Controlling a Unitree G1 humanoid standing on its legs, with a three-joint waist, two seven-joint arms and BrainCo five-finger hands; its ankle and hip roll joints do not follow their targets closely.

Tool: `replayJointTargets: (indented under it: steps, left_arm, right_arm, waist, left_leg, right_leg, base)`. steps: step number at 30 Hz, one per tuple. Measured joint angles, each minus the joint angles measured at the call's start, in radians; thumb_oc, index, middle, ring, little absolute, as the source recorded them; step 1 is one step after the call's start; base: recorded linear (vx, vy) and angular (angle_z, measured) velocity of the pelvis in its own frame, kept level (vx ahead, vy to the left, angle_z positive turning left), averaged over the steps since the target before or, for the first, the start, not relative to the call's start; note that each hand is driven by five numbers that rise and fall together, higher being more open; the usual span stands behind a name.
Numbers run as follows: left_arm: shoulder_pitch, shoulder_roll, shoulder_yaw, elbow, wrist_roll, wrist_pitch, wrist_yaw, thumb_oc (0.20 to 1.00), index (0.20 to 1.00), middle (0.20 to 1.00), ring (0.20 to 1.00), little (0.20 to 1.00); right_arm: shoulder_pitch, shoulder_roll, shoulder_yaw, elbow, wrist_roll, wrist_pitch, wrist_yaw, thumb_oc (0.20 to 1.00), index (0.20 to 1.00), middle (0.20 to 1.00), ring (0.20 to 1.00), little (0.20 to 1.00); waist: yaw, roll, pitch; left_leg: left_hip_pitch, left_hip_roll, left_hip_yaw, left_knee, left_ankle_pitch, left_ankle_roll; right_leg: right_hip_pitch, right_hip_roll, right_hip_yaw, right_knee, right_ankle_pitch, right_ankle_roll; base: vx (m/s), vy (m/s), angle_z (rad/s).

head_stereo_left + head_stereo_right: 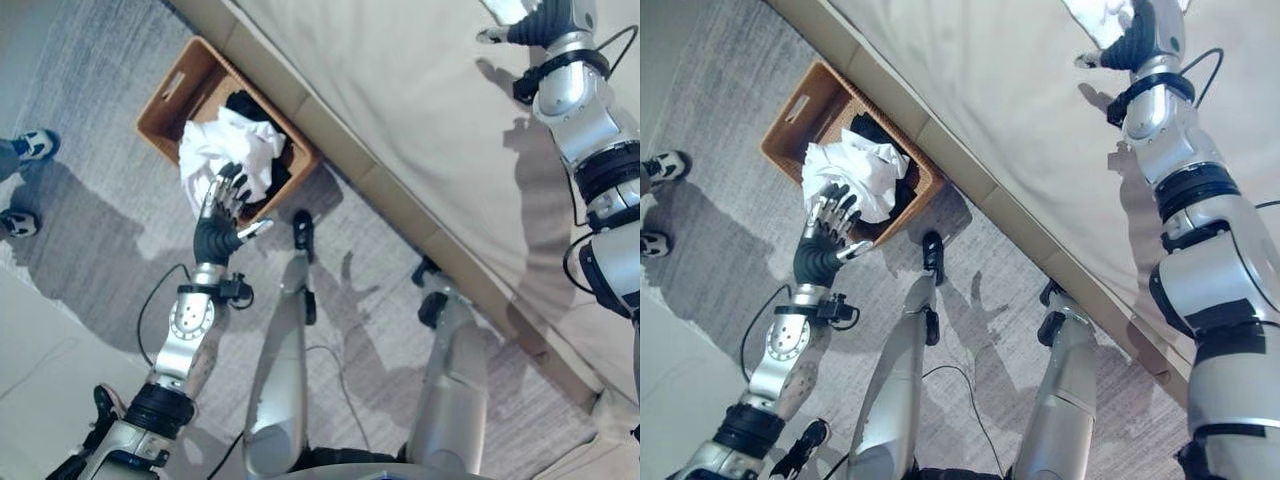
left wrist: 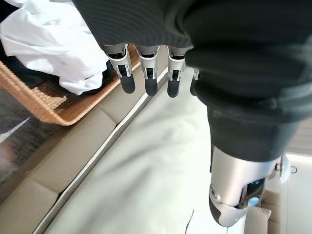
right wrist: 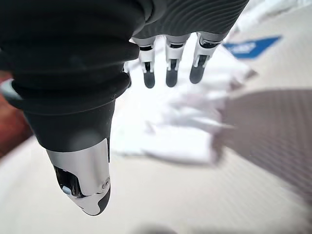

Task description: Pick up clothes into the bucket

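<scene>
A brown wicker basket [image 1: 168,92] stands on the carpet beside the bed. A crumpled white garment [image 1: 228,150] lies in it on top of black clothes [image 1: 250,106]. My left hand [image 1: 222,215] hovers at the basket's near corner, open with straight fingers [image 2: 146,78] and holding nothing. Far over the bed, my right hand [image 1: 1135,38] is open above another white garment [image 3: 180,122] lying on the sheet. Its straight fingers [image 3: 168,68] reach over the cloth without curling round it.
The bed [image 1: 400,90] with a beige sheet runs diagonally across the view, its padded edge [image 1: 370,190] beside the basket. A person's shoes [image 1: 35,145] stand on the grey carpet [image 1: 100,230] at the far left.
</scene>
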Motion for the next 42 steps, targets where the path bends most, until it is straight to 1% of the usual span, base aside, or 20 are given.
replayJointTargets:
  steps: [1,2,5,7,10,12,19,21,23,24,25,26,30,33,42]
  left_arm:
    - [0.001,0.002,0.001,-0.003,-0.001,-0.001,0.0,1.0,1.0,1.0,1.0,1.0]
    - [0.003,0.004,0.001,-0.012,-0.001,-0.004,0.0,1.0,1.0,1.0,1.0,1.0]
    - [0.007,0.025,0.005,-0.013,-0.001,-0.006,0.0,1.0,1.0,1.0,1.0,1.0]
    - [0.011,0.041,0.011,-0.013,-0.001,-0.006,0.0,1.0,1.0,1.0,1.0,1.0]
    - [0.017,0.049,0.053,-0.014,-0.002,-0.008,0.001,1.0,1.0,1.0,1.0,1.0]
    - [0.02,0.049,0.064,-0.014,-0.002,-0.009,0.0,1.0,1.0,1.0,1.0,1.0]
    - [0.02,0.044,0.064,-0.014,-0.001,-0.009,-0.002,1.0,1.0,1.0,1.0,1.0]
    - [0.02,0.044,0.064,-0.015,-0.001,-0.009,-0.003,1.0,1.0,1.0,1.0,1.0]
    - [0.02,0.045,0.064,-0.014,-0.001,-0.009,-0.003,1.0,1.0,1.0,1.0,1.0]
    - [0.02,0.045,0.064,-0.014,-0.001,-0.009,-0.004,1.0,1.0,1.0,1.0,1.0]
    - [0.02,0.045,0.064,-0.014,-0.001,-0.009,-0.006,1.0,1.0,1.0,1.0,1.0]
    - [0.02,0.045,0.064,-0.014,-0.001,-0.009,-0.009,1.0,1.0,1.0,1.0,1.0]
    - [0.021,0.047,0.065,-0.014,-0.002,-0.008,-0.016,1.0,1.0,1.0,1.0,1.0]
    - [0.029,0.045,0.067,-0.013,-0.006,-0.007,-0.026,1.0,1.0,1.0,1.0,1.0]
    - [0.032,0.044,0.07,-0.012,-0.007,-0.007,-0.031,1.0,1.0,1.0,1.0,1.0]
  right_arm:
    - [-0.008,-0.003,0.006,0.019,-0.009,0.004,0.002,1.0,1.0,1.0,1.0,1.0]
    - [-0.036,-0.017,0.036,0.062,-0.034,0.011,0.003,1.0,1.0,1.0,1.0,1.0]
    - [-0.075,-0.049,0.072,0.079,-0.069,0.03,0.001,1.0,1.0,1.0,1.0,1.0]
    - [-0.084,-0.065,0.071,0.08,-0.075,0.034,0.001,1.0,1.0,1.0,1.0,1.0]
    - [-0.099,-0.088,0.075,0.08,-0.078,0.035,0.0,1.0,1.0,1.0,1.0,1.0]
    - [-0.12,-0.102,0.08,0.078,-0.078,0.035,-0.002,1.0,1.0,1.0,1.0,1.0]
    - [-0.146,-0.108,0.098,0.071,-0.091,0.035,-0.015,1.0,1.0,1.0,1.0,1.0]
    - [-0.151,-0.11,0.107,0.071,-0.098,0.035,-0.015,1.0,1.0,1.0,1.0,1.0]
    - [-0.159,-0.114,0.111,0.074,-0.098,0.035,-0.015,1.0,1.0,1.0,1.0,1.0]
    - [-0.16,-0.118,0.111,0.074,-0.098,0.035,-0.015,0.598,0.598,0.598,0.598,0.598]
    - [-0.16,-0.119,0.112,0.076,-0.099,0.035,-0.014,0.507,0.507,0.507,0.507,0.507]
    - [-0.16,-0.119,0.115,0.081,-0.099,0.035,-0.011,0.2,0.2,0.2,0.2,0.2]
    - [-0.171,-0.119,0.115,0.104,-0.098,0.035,-0.004,0.2,0.2,0.2,0.2,0.2]
    - [-0.19,-0.122,0.115,0.117,-0.097,0.038,0.021,0.2,0.2,0.2,0.2,0.2]
    - [-0.19,-0.122,0.114,0.105,-0.094,0.038,0.049,0.2,0.2,0.2,0.2,0.2]
  waist:
    - [0.005,0.0,0.0]
    - [0.011,0.0,0.0]
    - [0.021,0.0,0.0]
    - [0.025,0.0,0.0]
    - [0.024,0.0,0.0]
    - [0.024,0.0,0.0]
    - [0.021,0.0,0.0]
    - [0.022,0.0,0.0]
    - [0.022,0.0,0.0]
    - [0.023,0.0,0.0]
    - [0.023,0.0,0.0]
    - [0.023,0.0,0.0]
    - [0.024,0.0,0.0]
    - [0.025,0.0,0.0]
    - [0.025,0.0,0.0]
  left_leg:
    - [-0.006,-0.002,-0.005,-0.004,0.002,0.001]
    - [-0.016,-0.01,-0.011,-0.016,0.012,-0.006]
    - [-0.048,-0.013,-0.02,-0.028,0.028,-0.005]
    - [-0.056,-0.019,-0.027,-0.041,0.034,-0.008]
    - [-0.072,-0.027,-0.038,-0.064,0.043,-0.005]
    - [-0.092,-0.028,-0.04,-0.064,0.046,-0.004]
    - [-0.11,-0.027,-0.037,-0.06,0.054,0.002]
    - [-0.109,-0.027,-0.037,-0.06,0.06,-0.005]
    - [-0.109,-0.027,-0.036,-0.059,0.061,-0.004]
    - [-0.108,-0.027,-0.036,-0.057,0.061,-0.004]
    - [-0.107,-0.027,-0.036,-0.057,0.061,-0.004]
    - [-0.106,-0.027,-0.036,-0.057,0.061,-0.004]
    - [-0.091,-0.027,-0.038,-0.059,0.06,-0.002]
    - [-0.091,-0.027,-0.038,-0.061,0.06,0.002]
    - [-0.087,-0.026,-0.034,-0.059,0.063,-0.001]
  right_leg:
    - [-0.007,-0.003,-0.001,0.002,-0.002,0.002]
    - [-0.024,-0.009,-0.003,0.009,-0.008,0.003]
    - [-0.054,-0.016,-0.013,0.02,-0.011,0.004]
    - [-0.067,-0.025,-0.015,0.031,-0.016,0.005]
    - [-0.093,-0.033,-0.015,0.048,-0.031,0.013]
    - [-0.116,-0.034,-0.015,0.059,-0.034,0.008]
    - [-0.14,-0.033,-0.008,0.064,-0.031,0.003]
    - [-0.139,-0.033,-0.008,0.063,-0.03,0.001]
    - [-0.139,-0.032,-0.008,0.063,-0.028,0.0]
    - [-0.138,-0.033,-0.008,0.064,-0.028,0.0]
    - [-0.137,-0.033,-0.008,0.065,-0.028,0.0]
    - [-0.135,-0.033,-0.008,0.066,-0.028,0.0]
    - [-0.12,-0.034,-0.008,0.067,-0.029,0.001]
    - [-0.12,-0.034,-0.008,0.068,-0.029,0.0]
    - [-0.119,-0.033,-0.007,0.066,-0.027,0.0]
  base:
    - [0.01,-0.073,0.12]
    - [0.0,-0.047,0.11]
    - [0.01,-0.037,0.14]
    - [0.01,-0.026,0.13]
    - [0.01,-0.004,0.1]
    - [0.01,0.01,0.07]
    - [0.0,0.001,0.0]
    - [0.0,0.0,0.0]
    - [0.0,0.0,0.0]
    - [0.0,0.0,0.0]
    - [0.0,0.0,0.0]
    - [0.0,0.0,0.0]
    - [0.0,0.0,0.0]
    - [0.0,0.0,0.0]
    - [0.0,0.0,0.0]
